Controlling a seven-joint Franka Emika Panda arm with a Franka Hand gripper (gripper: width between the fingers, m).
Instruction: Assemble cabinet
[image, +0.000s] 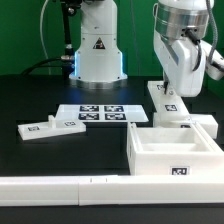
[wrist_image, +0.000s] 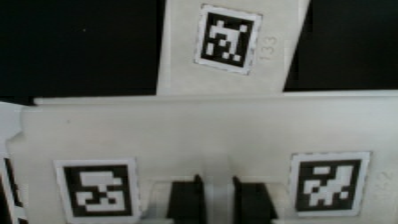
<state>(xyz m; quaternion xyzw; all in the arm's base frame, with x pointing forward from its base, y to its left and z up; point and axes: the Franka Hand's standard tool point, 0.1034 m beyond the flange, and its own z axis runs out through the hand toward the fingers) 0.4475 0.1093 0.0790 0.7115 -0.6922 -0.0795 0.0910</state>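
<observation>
While the arm leans in from the exterior view's right, its gripper (image: 170, 90) hangs low over a flat white panel (image: 160, 102) that lies just behind the cabinet box (image: 150, 160). The box sits open side up near the front of the black table (image: 30, 100), with a tag on its near wall. Toward the exterior view's left lie the marker board (image: 100, 113) and, further on, a second white panel (image: 48, 127). A long white rail (image: 60, 185) runs along the front edge. From this view I cannot tell how the jaws stand.

Seen from the wrist, the white panel at the gripper spans the picture with two tags on its face. Another tagged white piece (wrist_image: 228, 75) lies past the panel's far edge. The fingers (wrist_image: 183, 200) show only as blurred stubs on either side of the panel's raised ridge. They are nearly pressed together.
</observation>
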